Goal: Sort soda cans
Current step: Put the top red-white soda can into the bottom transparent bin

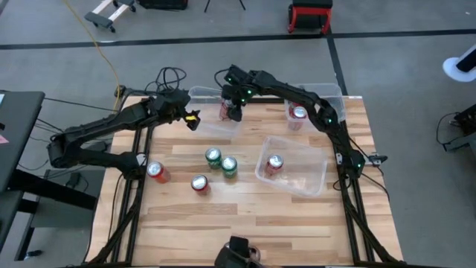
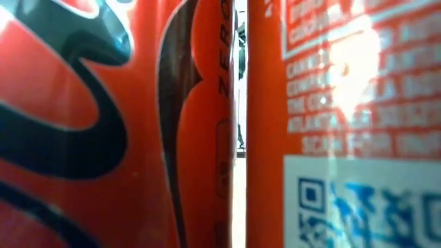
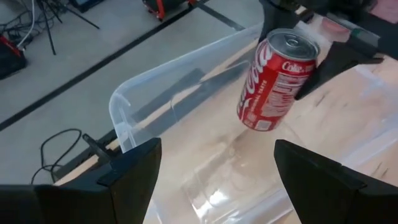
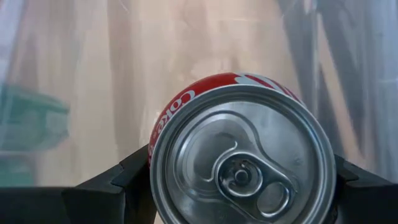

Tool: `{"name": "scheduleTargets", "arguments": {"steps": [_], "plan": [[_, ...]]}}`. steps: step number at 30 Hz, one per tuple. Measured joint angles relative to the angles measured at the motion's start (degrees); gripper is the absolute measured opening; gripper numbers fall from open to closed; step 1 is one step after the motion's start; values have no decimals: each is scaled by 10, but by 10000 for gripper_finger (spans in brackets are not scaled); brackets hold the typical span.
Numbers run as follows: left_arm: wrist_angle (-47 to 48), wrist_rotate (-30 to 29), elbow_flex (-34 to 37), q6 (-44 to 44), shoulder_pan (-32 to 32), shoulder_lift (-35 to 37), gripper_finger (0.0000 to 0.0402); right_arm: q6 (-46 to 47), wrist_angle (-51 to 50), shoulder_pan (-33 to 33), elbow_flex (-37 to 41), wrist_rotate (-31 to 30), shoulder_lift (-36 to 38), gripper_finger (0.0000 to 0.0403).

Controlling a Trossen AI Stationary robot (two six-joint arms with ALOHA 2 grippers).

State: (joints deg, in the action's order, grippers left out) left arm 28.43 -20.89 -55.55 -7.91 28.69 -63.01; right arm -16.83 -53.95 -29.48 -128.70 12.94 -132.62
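Your right gripper clamps a red Coca-Cola can over the clear bin, your left gripper spread empty alongside.

bins: clear bin at far edge | clear bin tilted, right | wooden table

High view looks down at an angle on the whole surface; low view pressed against red cans — both wrist views share one held can.
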Motion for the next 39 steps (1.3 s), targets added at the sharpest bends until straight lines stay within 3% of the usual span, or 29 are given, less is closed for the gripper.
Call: {"name": "scheduleTargets", "arguments": {"steps": [22, 31, 39], "plan": [[20, -3, 0, 1, -5, 0, 306, -91, -247, -25, 0, -25, 69, 293], [6, -4, 0, 2, -10, 0, 306, -116, -122, -33, 0, -14, 74, 293], [-6, -4, 0, 3, -10, 0, 306, -182, -107, -10, 0, 5, 42, 293]]}}
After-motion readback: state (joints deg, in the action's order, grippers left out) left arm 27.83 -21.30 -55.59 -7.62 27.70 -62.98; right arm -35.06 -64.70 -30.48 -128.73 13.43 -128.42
